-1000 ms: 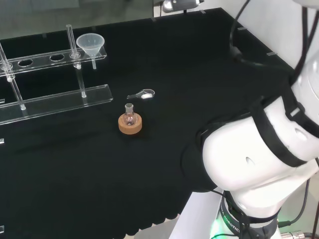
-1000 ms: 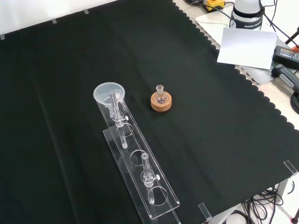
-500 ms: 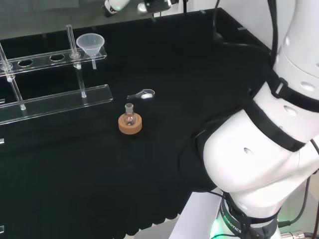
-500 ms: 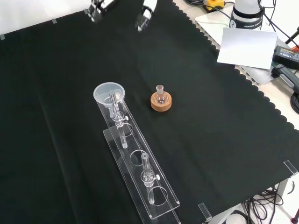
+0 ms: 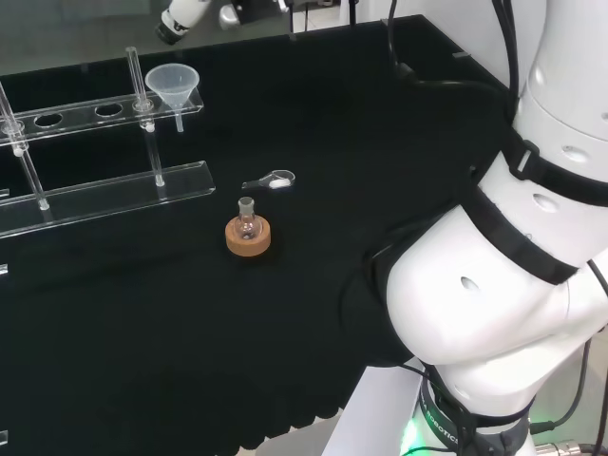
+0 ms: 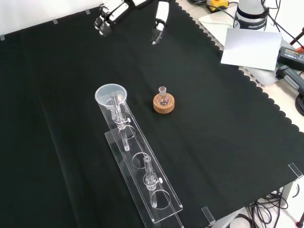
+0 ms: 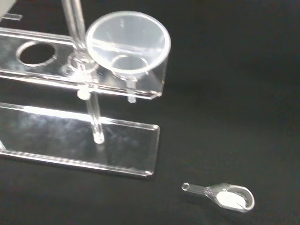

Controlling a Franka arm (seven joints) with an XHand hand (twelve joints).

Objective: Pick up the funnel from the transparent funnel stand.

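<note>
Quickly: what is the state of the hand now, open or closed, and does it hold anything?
Hand: open, fingers spread, holding nothing; funnel sits in the stand.

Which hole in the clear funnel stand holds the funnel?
The end hole nearest the hand in the front view: the funnel sits there; the stand's other holes are bare or hold glass tubes.

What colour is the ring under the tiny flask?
The cork ring is light brown, clearest in the front view.
</note>
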